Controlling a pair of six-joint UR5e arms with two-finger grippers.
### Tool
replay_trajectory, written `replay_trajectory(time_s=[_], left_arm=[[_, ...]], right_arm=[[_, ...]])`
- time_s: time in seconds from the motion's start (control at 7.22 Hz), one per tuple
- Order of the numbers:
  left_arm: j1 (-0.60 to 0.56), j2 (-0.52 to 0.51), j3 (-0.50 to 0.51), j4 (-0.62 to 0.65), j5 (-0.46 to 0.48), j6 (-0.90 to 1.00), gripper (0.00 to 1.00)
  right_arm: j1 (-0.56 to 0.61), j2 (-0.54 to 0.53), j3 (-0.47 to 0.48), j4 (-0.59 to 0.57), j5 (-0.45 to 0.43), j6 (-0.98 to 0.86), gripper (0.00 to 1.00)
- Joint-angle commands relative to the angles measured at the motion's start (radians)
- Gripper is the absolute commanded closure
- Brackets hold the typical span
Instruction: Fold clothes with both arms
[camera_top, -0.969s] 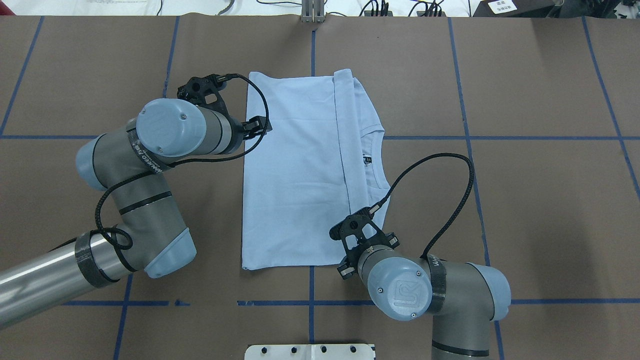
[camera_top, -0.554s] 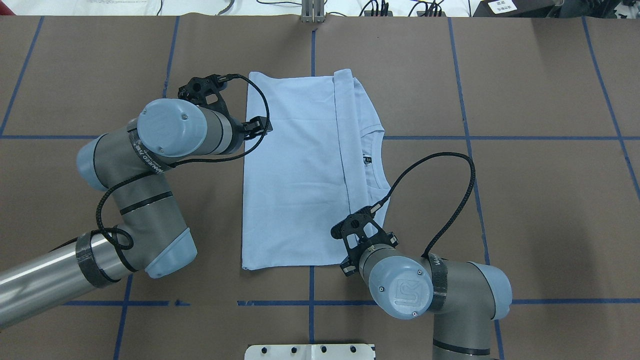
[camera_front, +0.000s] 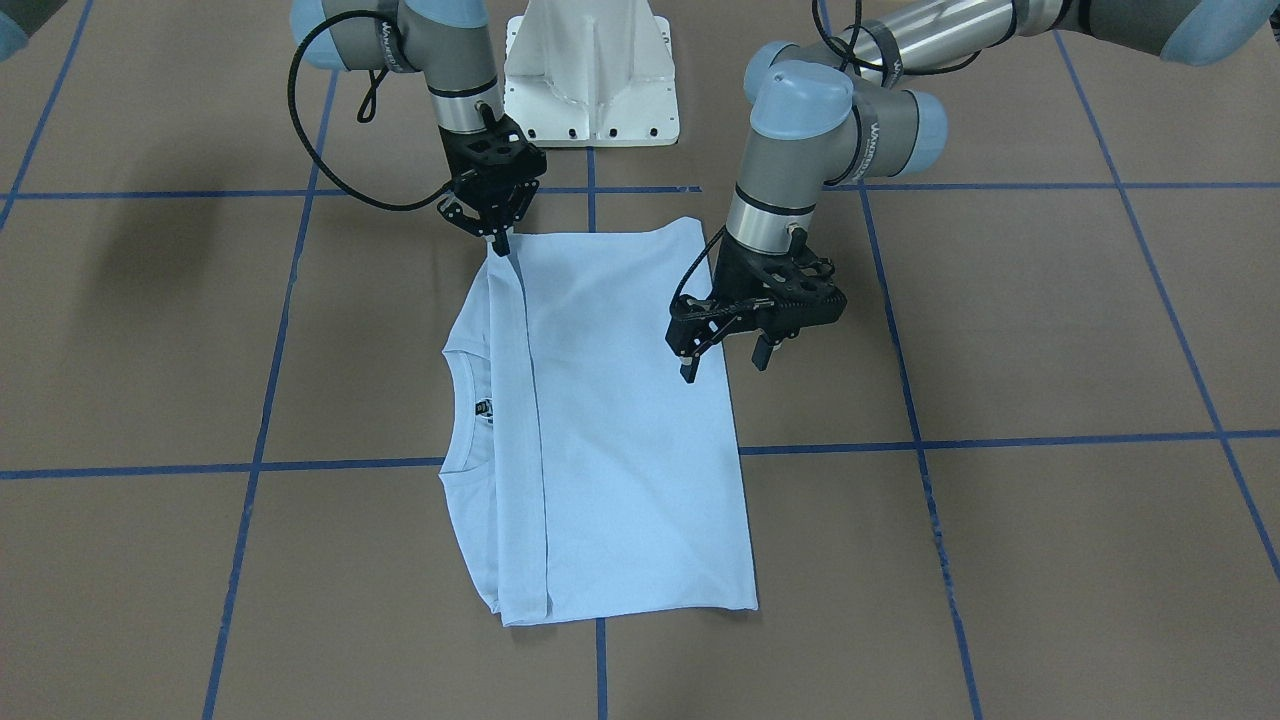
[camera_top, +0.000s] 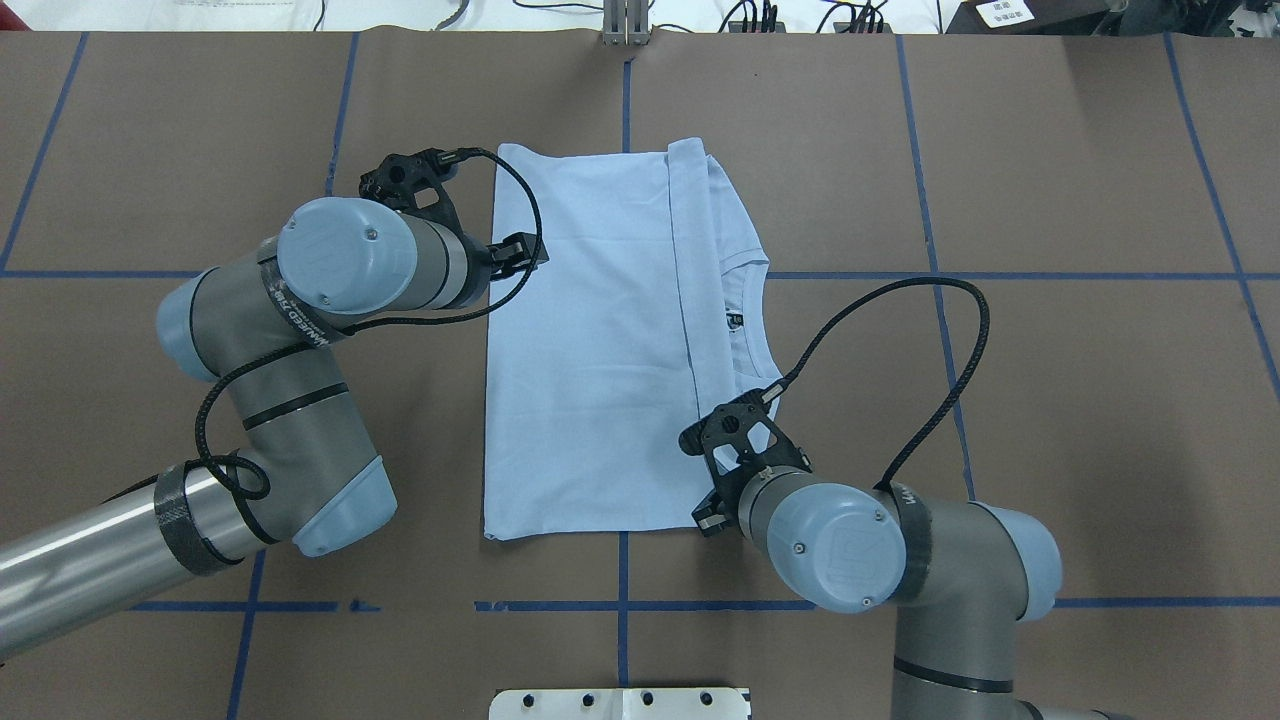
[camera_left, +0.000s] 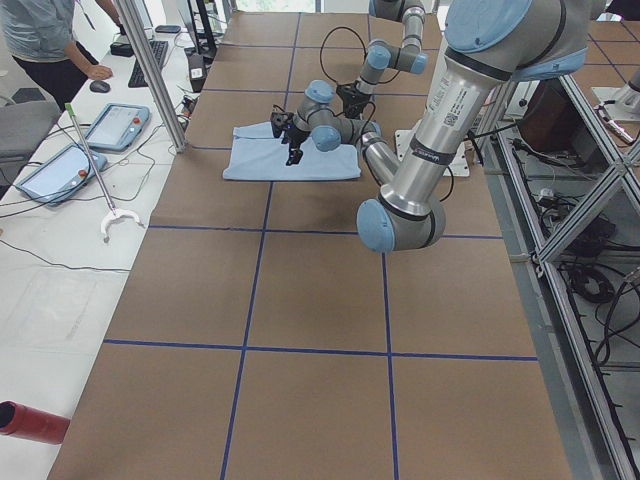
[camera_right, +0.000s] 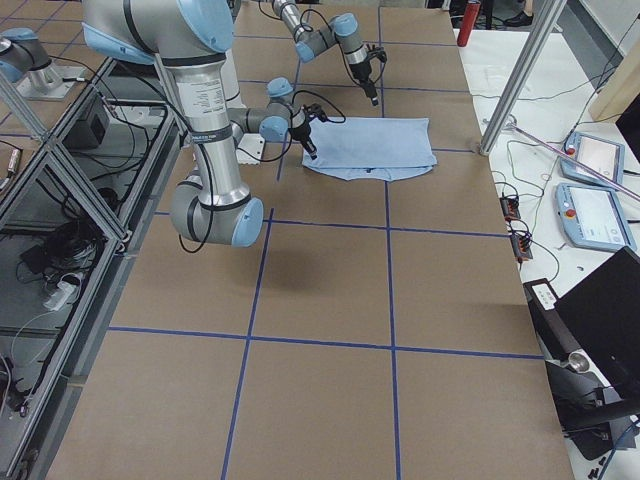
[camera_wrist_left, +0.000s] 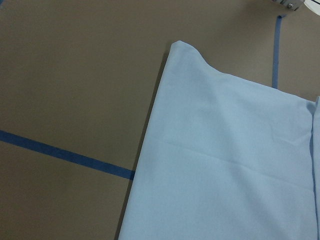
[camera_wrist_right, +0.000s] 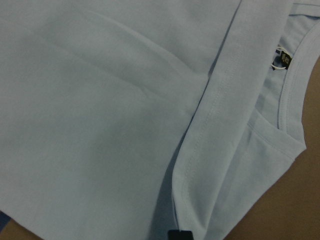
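The pale blue T-shirt (camera_front: 620, 430) lies flat on the brown table, folded into a rectangle, and also shows in the overhead view (camera_top: 590, 350). Its hem lies beside the collar and black neck label (camera_front: 484, 408). The chest print is hidden. My left gripper (camera_front: 723, 362) is open and hovers well above the shirt's folded edge, over the table. My right gripper (camera_front: 498, 243) is shut, its tips pinched on the hem at the shirt's corner nearest the base. One black fingertip (camera_wrist_right: 180, 235) shows on the hem in the right wrist view.
The white pedestal base (camera_front: 590, 80) stands behind the shirt. Blue tape lines (camera_front: 1000, 440) cross the brown table cover. An operator (camera_left: 45, 40), tablets (camera_left: 115, 125) and a metal post (camera_left: 155, 70) are beyond the table's left edge in the exterior left view.
The right arm's wrist and elbow have shifted right and a little forward over the shirt's near corner, and its cable loop has widened. The left arm and the shirt have hardly moved.
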Motion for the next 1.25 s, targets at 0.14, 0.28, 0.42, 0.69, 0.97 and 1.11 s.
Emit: replay_trajectory(time_s=[0.14, 0.28, 0.42, 0.69, 0.97, 1.11], left_arm=[[0.0, 0.001, 0.008, -0.002, 0.002, 0.0, 0.0], [0.0, 0.001, 0.009, -0.002, 0.002, 0.002, 0.0], [0.0, 0.0, 0.008, -0.002, 0.002, 0.002, 0.0], [0.0, 0.0, 0.008, -0.002, 0.002, 0.002, 0.0], [0.0, -0.002, 0.008, -0.003, 0.001, 0.002, 0.0], [0.0, -0.002, 0.008, -0.005, 0.001, 0.002, 0.0]], right_arm=[[0.017, -0.112, 0.045, 0.001, 0.028, 0.014, 1.0], [0.017, -0.157, 0.087, 0.0, 0.03, 0.04, 1.0], [0.017, -0.166, 0.097, 0.0, 0.028, 0.063, 0.99], [0.034, -0.156, 0.097, -0.002, 0.03, 0.084, 0.01], [0.121, -0.122, 0.082, -0.009, 0.122, 0.069, 0.0], [0.158, -0.005, 0.046, -0.119, 0.16, 0.066, 0.0]])
